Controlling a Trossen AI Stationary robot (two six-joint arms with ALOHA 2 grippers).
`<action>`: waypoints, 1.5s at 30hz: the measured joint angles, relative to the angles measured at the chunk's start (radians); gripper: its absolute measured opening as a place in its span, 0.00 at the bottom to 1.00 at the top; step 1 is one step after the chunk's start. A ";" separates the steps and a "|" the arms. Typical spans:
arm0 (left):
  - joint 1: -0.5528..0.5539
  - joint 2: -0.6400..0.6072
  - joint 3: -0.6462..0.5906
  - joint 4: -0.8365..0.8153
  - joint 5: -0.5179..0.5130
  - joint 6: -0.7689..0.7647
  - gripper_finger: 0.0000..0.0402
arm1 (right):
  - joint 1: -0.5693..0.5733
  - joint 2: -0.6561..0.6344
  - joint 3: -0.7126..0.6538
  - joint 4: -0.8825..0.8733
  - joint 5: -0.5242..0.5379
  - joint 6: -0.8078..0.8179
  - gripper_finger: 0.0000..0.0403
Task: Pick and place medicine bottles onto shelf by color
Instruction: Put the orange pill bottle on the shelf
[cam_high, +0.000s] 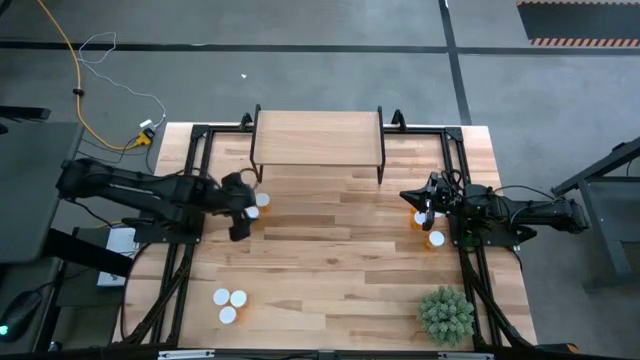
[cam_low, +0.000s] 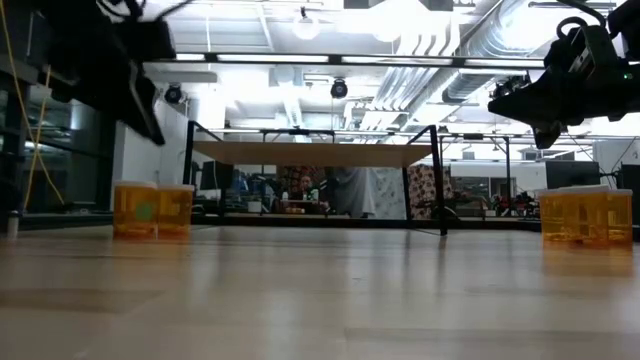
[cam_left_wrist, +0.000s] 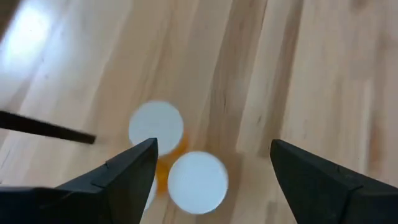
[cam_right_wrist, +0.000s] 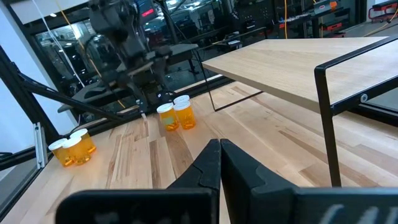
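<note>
Near edge of the wood-plank tabletop: three small amber pill bottles with white caps clustered near-left, touching or nearly so. Spiky green plant at near-right corner.

Mid-table, left: left gripper hangs above the table just beside a second bottle cluster. Left wrist view looks straight down: two white caps clearly visible, one partly behind a finger; the dark fingers are spread wide apart, nothing between them. So left claw is parted and empty, not touching the bottles. Low view shows two amber bottles standing upright on the left, arm hardware above them.

Mid-table, right: right gripper sits over a third bottle group near the right edge; one cap is clear just near-side of the fingers, another bottle mostly hidden under the gripper. Right wrist view shows its two dark fingers pressed together with no gap and nothing held: right claw closed, empty. Low view shows these amber bottles upright on the table, gripper raised above them, not touching.

Far side: low light-wood shelf on thin black metal legs, centred at the far edge, top bare in the high view. All bottles on the tabletop, none on the shelf.
</note>
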 joint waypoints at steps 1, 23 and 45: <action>0.000 0.024 -0.001 0.003 0.000 0.010 0.75 | 0.000 0.000 0.000 0.000 0.000 0.000 0.00; 0.001 0.274 -0.008 0.010 0.027 0.052 0.75 | 0.000 0.000 0.000 0.000 0.000 0.000 0.00; 0.000 0.273 -0.008 0.013 0.134 0.044 0.49 | 0.000 0.000 0.000 0.000 0.000 0.000 0.00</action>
